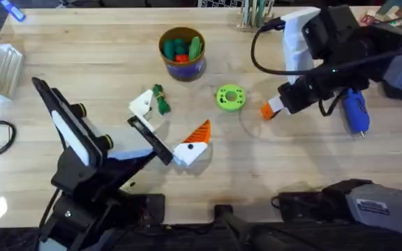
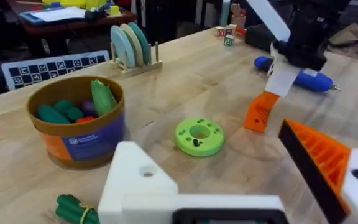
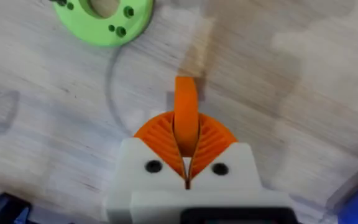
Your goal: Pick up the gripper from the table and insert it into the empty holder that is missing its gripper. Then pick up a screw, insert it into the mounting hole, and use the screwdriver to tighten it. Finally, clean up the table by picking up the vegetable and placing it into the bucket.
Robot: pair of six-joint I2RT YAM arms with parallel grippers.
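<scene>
wedge (image 3: 186, 102) = the loose gripper part: small hard orange plastic, light, stiff, smooth sides, tapers to a point. Won't crush, but my guess is it can pivot or squirt out of a pinch if it's shoved in off-axis

right gripper (image 3: 186, 140) is clamped on it, ribbed pads (image 3: 157, 134) narrow on its flat sides, blunt end sticking out past the tips. Grip looks centred in the right wrist view. I'd keep hold on the flats and low on the body so the free end can seat in the mount

overhead puts wedge (image 1: 267, 110) right of centre on the table, just right of the green disc (image 1: 230, 97). From the left wrist view it hangs at the table surface; can't tell if it touches

holder (image 1: 142, 104) is the bare white finger on the left gripper (image 1: 169, 125), well left of the wedge with the disc between. Left jaws stand wide, holding nothing; the other finger carries its orange pad (image 1: 199, 131). Holder is rigid plastic with a hole in its face (image 2: 146, 172), so alignment matters more than force

vegetable (image 1: 161, 101) lies just beside the holder: soft-looking, light, an easy pinch across the bundle

bucket (image 1: 181, 64) is behind it, toy veg already inside

screwdriver (image 1: 355, 111) lies far right, under the right arm: smooth, round, may roll, so grab it mid-body
</scene>
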